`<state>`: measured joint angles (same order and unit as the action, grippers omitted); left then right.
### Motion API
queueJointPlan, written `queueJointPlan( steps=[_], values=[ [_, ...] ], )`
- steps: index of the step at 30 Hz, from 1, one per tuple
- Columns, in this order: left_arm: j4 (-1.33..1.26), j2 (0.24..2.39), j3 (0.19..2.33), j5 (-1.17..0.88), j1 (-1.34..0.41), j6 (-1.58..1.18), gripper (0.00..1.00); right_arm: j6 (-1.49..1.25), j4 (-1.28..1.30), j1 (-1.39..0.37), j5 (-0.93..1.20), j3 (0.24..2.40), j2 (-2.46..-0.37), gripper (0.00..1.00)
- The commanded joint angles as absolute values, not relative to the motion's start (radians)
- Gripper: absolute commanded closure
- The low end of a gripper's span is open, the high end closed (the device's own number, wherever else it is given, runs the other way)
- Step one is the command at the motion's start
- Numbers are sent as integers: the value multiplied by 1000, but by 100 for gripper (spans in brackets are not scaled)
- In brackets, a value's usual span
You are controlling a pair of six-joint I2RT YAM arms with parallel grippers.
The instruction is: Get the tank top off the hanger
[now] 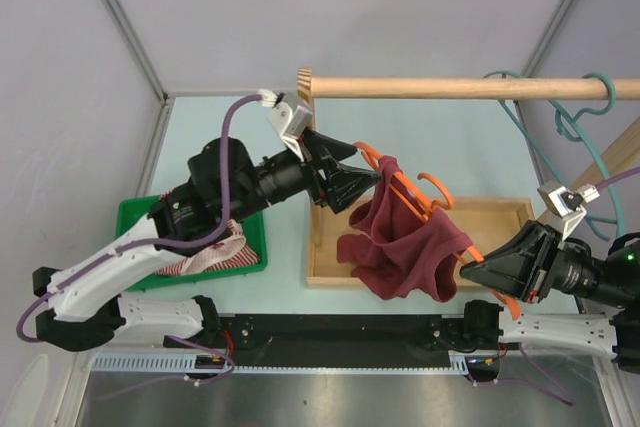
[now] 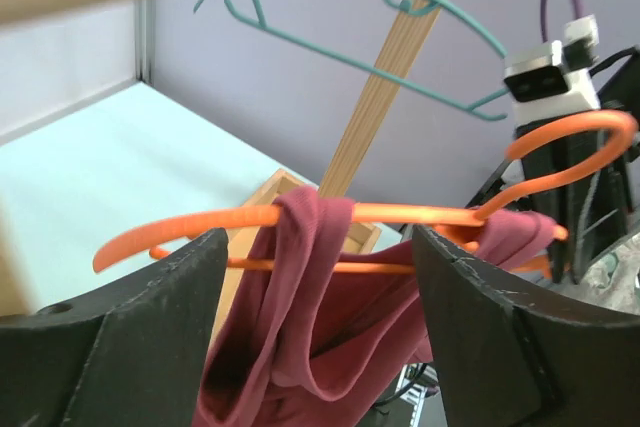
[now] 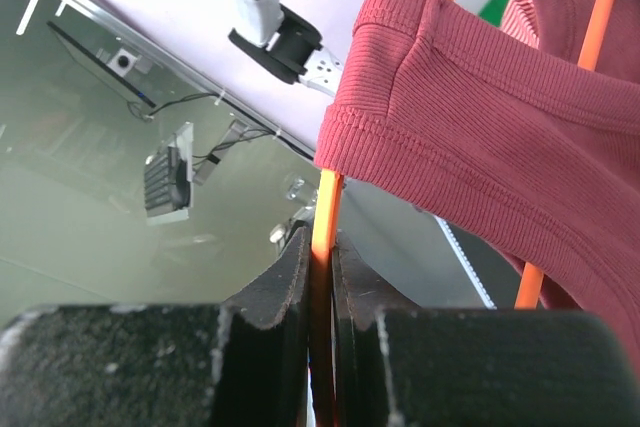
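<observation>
A dark red tank top [image 1: 400, 242] hangs bunched on an orange hanger [image 1: 420, 195] held in the air over the wooden tray [image 1: 500, 219]. My right gripper [image 1: 478, 269] is shut on the hanger's right end; in the right wrist view the orange bar [image 3: 322, 222] is pinched between my fingers below the top's ribbed strap [image 3: 470, 107]. My left gripper [image 1: 372, 179] is open at the hanger's left end. In the left wrist view the hanger [image 2: 190, 221] and the top's strap [image 2: 300, 277] sit between the wide-open jaws, not touched.
A wooden rail [image 1: 470, 88] crosses the back with a teal hanger [image 1: 580, 122] on its right part. A green bin [image 1: 140, 217] with striped cloth [image 1: 215, 257] sits at the left under my left arm.
</observation>
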<state>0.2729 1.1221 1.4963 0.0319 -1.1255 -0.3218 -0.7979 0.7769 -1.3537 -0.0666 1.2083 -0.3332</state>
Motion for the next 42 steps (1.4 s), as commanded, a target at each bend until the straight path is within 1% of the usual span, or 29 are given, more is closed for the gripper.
queueJointPlan(
  steps=[1,5,6,7,9,12,15,18,23,24,26,27,29,30,32,42],
  values=[
    [256,1150,1514,37,-1137,-304,23,-799,706,-1355,-52,1235,-311,100],
    [242,1175,1497,26,-1146,-316,25,-795,695,-1355,-31,1236,-316,100],
    [241,1181,1499,26,-1147,-318,27,-792,692,-1355,-19,1236,-318,100],
    [241,1189,1502,28,-1150,-322,31,-790,689,-1355,-17,1236,-318,100],
    [239,1196,1502,17,-1155,-325,33,-792,689,-1353,-18,1236,-318,100],
    [244,1186,1485,9,-1163,-339,42,-790,689,-1353,-26,1236,-311,100],
    [238,1151,1442,9,-1170,-360,45,-790,686,-1353,-28,1235,-308,100],
    [207,1128,1390,-40,-1172,-385,45,-788,687,-1353,-28,1233,-311,100],
    [173,1140,1379,-46,-1173,-399,48,-792,647,-1351,18,1220,-333,100],
    [176,1141,1385,-38,-1173,-399,52,-792,646,-1350,24,1220,-336,100],
    [181,1146,1396,-22,-1173,-391,57,-787,650,-1344,38,1220,-344,100],
    [189,1149,1416,-12,-1173,-376,64,-787,653,-1345,41,1221,-344,100],
    [230,1149,1442,44,-1173,-359,73,-787,663,-1338,52,1220,-339,100],
    [245,1147,1465,63,-1173,-341,84,-784,666,-1336,55,1221,-334,100],
    [282,1140,1485,125,-1173,-319,100,-776,669,-1335,69,1218,-322,100],
    [377,1095,1522,406,-1173,-301,100,-733,661,-1330,190,1181,-267,100]
  ],
)
